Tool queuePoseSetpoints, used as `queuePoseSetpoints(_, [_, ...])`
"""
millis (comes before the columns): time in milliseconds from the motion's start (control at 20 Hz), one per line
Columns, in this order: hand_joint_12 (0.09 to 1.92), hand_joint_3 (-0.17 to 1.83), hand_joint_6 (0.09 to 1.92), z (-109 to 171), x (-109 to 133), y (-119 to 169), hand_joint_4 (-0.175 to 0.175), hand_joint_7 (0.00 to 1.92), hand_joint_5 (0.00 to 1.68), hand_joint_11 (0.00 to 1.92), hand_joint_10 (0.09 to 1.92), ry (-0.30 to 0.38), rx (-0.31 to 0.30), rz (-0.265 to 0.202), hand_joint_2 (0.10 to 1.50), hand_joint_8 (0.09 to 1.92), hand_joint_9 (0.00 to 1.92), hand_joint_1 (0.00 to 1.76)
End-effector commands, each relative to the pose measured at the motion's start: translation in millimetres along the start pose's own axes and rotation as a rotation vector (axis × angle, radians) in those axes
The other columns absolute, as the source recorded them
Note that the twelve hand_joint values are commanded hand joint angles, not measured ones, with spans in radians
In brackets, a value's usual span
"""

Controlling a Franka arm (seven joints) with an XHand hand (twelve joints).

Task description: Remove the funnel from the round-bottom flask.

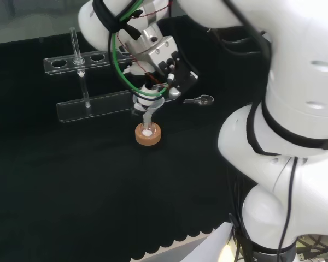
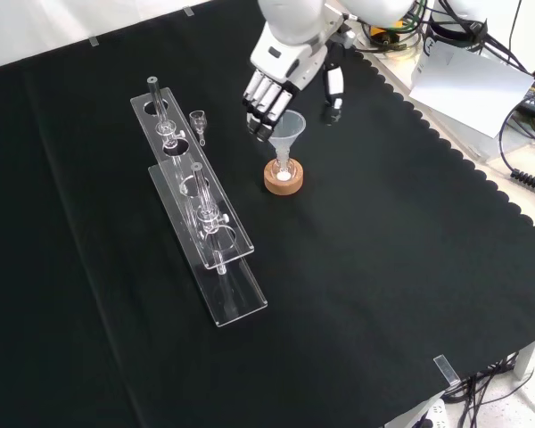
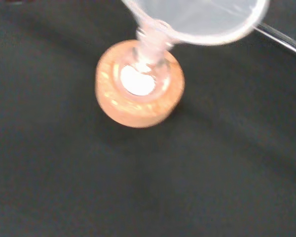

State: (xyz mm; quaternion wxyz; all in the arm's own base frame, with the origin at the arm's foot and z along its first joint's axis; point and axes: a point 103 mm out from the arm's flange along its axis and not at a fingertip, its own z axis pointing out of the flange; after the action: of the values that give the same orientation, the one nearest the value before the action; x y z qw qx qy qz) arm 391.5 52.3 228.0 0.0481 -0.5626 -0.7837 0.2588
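Where fingertips touch, funnel under robot hand.

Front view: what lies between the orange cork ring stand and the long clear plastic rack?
Only bare black cloth separates the cork ring stand from the clear plastic rack.

clear rack flanks flask's left; elsewhere seemingly open.

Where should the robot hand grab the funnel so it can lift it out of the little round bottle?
Probably by the funnel's wide cone rim, pinched from above. The cone stands upright and open on top, its thin stem down in the flask on the cork ring, so the rim is the free part. The hand sits beside the rim, at its left in the front view.
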Motion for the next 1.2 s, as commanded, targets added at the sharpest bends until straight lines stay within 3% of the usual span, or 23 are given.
queuePoseSetpoints(50, [1.45, 0.34, 0.09, 34, -20, 6, -0.014, 0.0, 0.12, 0.35, 0.8, 0.036, 0.061, 0.029, 0.71, 0.52, 0.22, 0.6])
queuePoseSetpoints(850, [1.45, 0.34, 0.09, 36, -11, 14, -0.014, 0.0, 0.13, 0.35, 0.8, 0.034, 0.059, 0.01, 0.71, 0.51, 0.23, 0.61])
queuePoseSetpoints(1050, [1.44, 0.36, 0.09, 39, -10, 17, -0.019, 0.0, 0.15, 0.36, 0.72, 0.015, 0.068, 0.015, 0.7, 0.56, 0.34, 0.61])
queuePoseSetpoints(1200, [1.42, 0.38, 0.09, 41, -11, 17, -0.025, 0.04, 0.21, 0.38, 0.65, -0.022, 0.035, 0.04, 0.7, 0.64, 0.47, 0.64])
